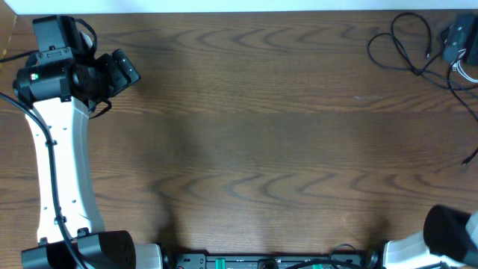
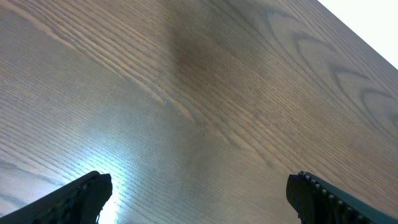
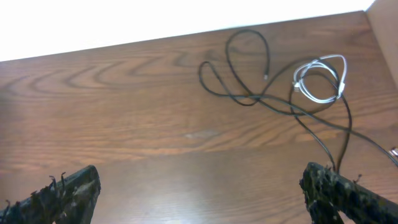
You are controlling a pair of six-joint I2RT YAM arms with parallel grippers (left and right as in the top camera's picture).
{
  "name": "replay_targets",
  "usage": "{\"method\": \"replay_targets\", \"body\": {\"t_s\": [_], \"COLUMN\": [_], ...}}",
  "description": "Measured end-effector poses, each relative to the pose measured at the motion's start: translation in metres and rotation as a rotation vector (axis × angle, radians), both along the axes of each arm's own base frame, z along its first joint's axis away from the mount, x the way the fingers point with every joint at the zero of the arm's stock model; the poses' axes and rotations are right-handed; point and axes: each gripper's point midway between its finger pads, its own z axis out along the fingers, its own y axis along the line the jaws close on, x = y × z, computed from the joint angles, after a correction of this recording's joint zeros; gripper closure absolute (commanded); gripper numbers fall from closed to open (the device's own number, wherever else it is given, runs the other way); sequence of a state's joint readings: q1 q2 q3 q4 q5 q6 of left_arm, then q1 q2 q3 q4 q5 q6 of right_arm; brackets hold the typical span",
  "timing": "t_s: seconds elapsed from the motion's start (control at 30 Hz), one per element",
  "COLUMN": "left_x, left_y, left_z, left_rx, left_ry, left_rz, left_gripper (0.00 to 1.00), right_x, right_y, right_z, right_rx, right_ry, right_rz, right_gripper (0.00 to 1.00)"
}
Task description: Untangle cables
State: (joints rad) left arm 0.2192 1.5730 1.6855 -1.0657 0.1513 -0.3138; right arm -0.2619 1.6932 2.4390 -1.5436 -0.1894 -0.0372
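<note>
Thin black cables [image 1: 407,45] lie in loose loops at the far right corner of the table, crossing one another. In the right wrist view the black cables [image 3: 249,68] loop ahead, and a small coiled white cable [image 3: 320,78] lies among them to the right. One black strand runs down beside the right fingertip [image 3: 329,186]. My right gripper [image 3: 199,183] is open high over the table, by the cables and holding nothing. My left gripper [image 1: 123,69] is at the far left, away from the cables. In its own wrist view, my left gripper [image 2: 199,186] is open over bare table.
My right gripper hangs at the far right edge by the cables. The table's far edge [image 3: 186,37] runs just behind the loops. The left arm's white link [image 1: 63,172] stretches along the left side.
</note>
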Motion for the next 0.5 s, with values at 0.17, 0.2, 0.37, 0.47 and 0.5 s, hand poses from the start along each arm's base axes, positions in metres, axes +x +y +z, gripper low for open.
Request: {"method": "replay_targets", "body": {"t_s": [0.17,0.2,0.37,0.47,0.5], "left_x": [0.000,0.000,0.000,0.000,0.000], "left_y": [0.000,0.000,0.000,0.000,0.000], "left_z": [0.000,0.000,0.000,0.000,0.000], "left_rx": [0.000,0.000,0.000,0.000,0.000], "left_ry": [0.000,0.000,0.000,0.000,0.000], "left_rz": [0.000,0.000,0.000,0.000,0.000], "left_gripper": [0.04,0.04,0.04,0.04,0.04], "right_x": [-0.024,-0.029,-0.048,-0.057,-0.057], "right_y": [0.016,0.017,0.021,0.023,0.024], "right_z": [0.021,0.026,0.036,0.029,0.028], "right_rx": [-0.010,-0.014,-0.025,-0.016,-0.015], "right_ry": [-0.055,-0.067,-0.091,-0.054,-0.049], "right_rz": [0.024,0.024,0.025,0.025,0.028], "right_gripper": [0.01,0.01,0.01,0.01,0.01]}}
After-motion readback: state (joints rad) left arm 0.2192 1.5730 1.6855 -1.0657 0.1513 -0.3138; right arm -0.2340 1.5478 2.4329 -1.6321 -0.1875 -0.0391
